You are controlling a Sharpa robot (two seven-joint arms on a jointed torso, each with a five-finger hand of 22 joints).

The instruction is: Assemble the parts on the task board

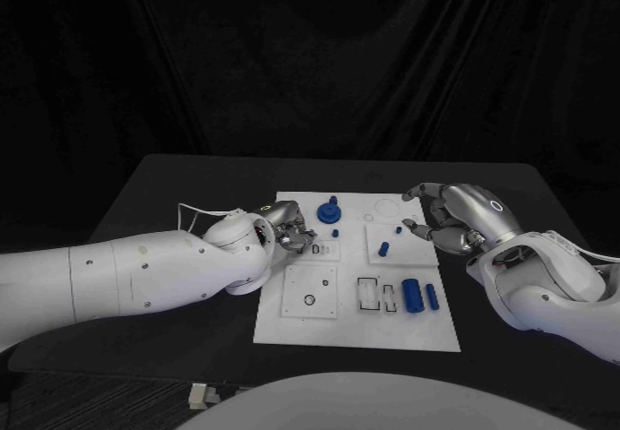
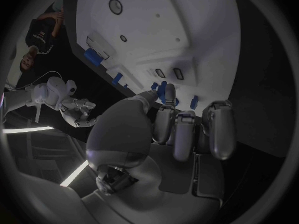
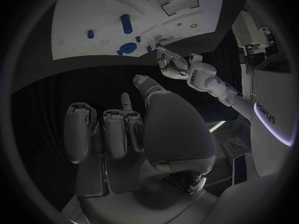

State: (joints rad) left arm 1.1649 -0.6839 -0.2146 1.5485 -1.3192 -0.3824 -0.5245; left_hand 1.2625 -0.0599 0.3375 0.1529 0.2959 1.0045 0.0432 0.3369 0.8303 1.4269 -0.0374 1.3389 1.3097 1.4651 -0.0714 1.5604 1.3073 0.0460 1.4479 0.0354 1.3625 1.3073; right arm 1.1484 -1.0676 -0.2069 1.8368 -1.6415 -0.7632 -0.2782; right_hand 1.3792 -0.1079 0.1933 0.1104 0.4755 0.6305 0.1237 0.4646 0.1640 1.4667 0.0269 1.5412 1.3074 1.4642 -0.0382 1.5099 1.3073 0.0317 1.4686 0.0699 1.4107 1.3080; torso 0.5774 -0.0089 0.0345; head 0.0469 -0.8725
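Observation:
The white task board [image 1: 295, 328] lies mid-table. My left hand [image 1: 287, 229] hovers over its upper left part, and its thumb and a fingertip pinch a small blue part [image 2: 162, 90] just above the board [image 2: 187, 25]. My right hand [image 1: 452, 215] hangs over the board's upper right edge with its fingers apart and nothing in it. A round blue part with a peg [image 1: 331, 212] stands near the board's far edge. A blue cylinder [image 1: 411, 294] and a blue bar [image 1: 432, 297] lie at the near right. Small blue pegs [image 1: 386, 246] stand between the hands.
Black table [image 1: 168, 197] surrounds the board on all sides. Rectangular slots [image 1: 370, 294] and a round recess [image 1: 310, 300] mark the board's near half. The right wrist view shows the left hand [image 3: 174, 64] beside the board [image 3: 93, 10].

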